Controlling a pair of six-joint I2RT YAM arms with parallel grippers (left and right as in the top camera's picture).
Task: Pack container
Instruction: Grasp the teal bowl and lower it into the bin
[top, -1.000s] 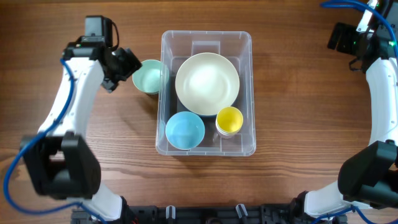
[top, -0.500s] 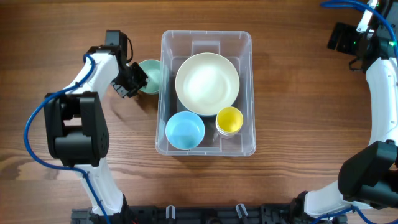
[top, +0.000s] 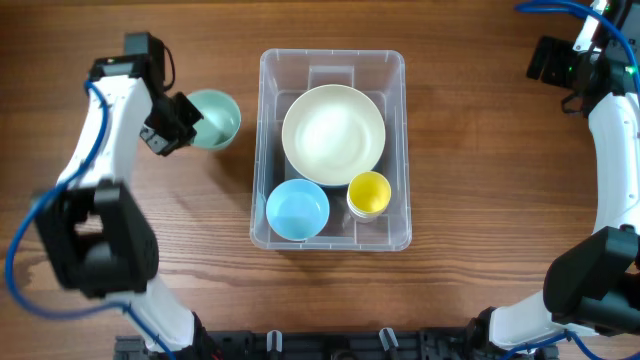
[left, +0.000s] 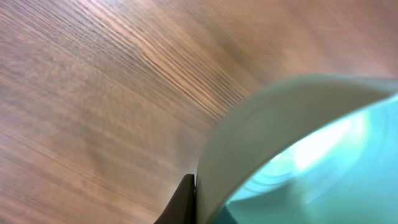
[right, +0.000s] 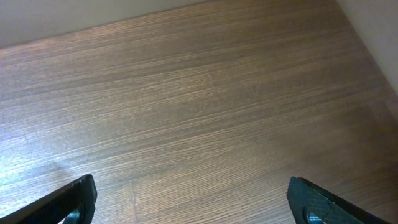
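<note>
The clear container (top: 332, 53) stands mid-table and holds a large white bowl (top: 333, 134), a blue bowl (top: 297, 210) and a yellow cup (top: 369, 193). Left of it, apart from its wall, a mint-green bowl (top: 214, 120) is pinched by the rim in my left gripper (top: 186, 126), which is shut on it. In the left wrist view the mint-green bowl (left: 298, 143) fills the right side, and one black finger (left: 184, 200) presses on the outside of its rim. My right gripper (top: 548, 58) rests at the far right corner, open, over bare wood (right: 193, 200).
Wood tabletop (top: 470, 200) lies on both sides of the container. The left arm (top: 105, 150) reaches from the near left edge up along the left side. The right arm (top: 612, 170) runs along the right edge.
My left gripper closed on the mint-green bowl's rim and carried it leftward, away from the container's left wall. The right arm stayed still.
</note>
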